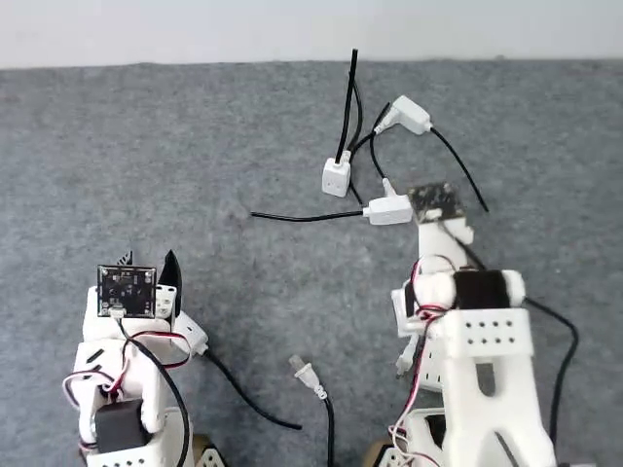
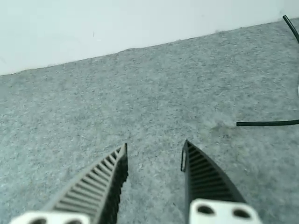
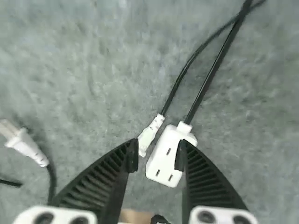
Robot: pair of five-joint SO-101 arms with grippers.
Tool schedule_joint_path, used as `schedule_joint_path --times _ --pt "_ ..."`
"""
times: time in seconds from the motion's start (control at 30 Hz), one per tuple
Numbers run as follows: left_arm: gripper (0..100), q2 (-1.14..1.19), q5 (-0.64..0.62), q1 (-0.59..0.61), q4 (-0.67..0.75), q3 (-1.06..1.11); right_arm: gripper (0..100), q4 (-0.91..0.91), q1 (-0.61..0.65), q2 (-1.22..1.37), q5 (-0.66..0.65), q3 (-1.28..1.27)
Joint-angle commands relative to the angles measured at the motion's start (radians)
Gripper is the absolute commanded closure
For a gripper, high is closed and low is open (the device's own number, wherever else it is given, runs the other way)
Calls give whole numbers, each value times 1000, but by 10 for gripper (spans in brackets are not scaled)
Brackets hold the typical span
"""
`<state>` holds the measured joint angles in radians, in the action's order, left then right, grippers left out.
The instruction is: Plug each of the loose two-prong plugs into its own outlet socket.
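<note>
Loosely, right claw [image 3: 157, 150] straddles outlet socket [image 3: 166, 156] — unclamped.

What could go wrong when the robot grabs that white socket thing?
1. The right arm's jaws sit either side of the socket block, with a small plug beside it; closing might pinch both.
2. The black cords lie close together, so lifting could drag the other pieces along.

I see soft, even, bright light in all three views, with the white wall [image 1: 195, 29] along the top of the high frame nearly washed out and only faint shadows beside the black cord [image 1: 292, 217] on the grey mat [image 1: 146, 165].
</note>
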<state>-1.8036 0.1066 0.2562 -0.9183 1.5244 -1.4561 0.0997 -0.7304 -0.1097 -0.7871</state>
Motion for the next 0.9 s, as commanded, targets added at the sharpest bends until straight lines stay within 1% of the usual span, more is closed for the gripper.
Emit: schedule_joint_path --times 0.0,0.07,0.17,0.23,0.37,0.6,0.7,0.87 --pt "815 -17 -14 -2 31 -5 846 170 -4 13 5 -149" --pt "815 -17 -14 -2 35 2 846 242 -5 15 8 -210" --pt "815 -17 -14 -2 38 5 845 282 10 15 14 -281" --pt "815 -17 -14 -2 38 7 845 282 39 15 63 -305" --pt "815 -17 -14 -2 38 8 845 262 82 24 213 -328" --pt "815 -17 -14 -2 38 10 845 269 94 24 325 -334" --pt "815 -17 -14 -2 38 10 845 269 90 24 353 -344" --pt "815 -17 -14 -2 38 10 845 303 87 24 353 -351"
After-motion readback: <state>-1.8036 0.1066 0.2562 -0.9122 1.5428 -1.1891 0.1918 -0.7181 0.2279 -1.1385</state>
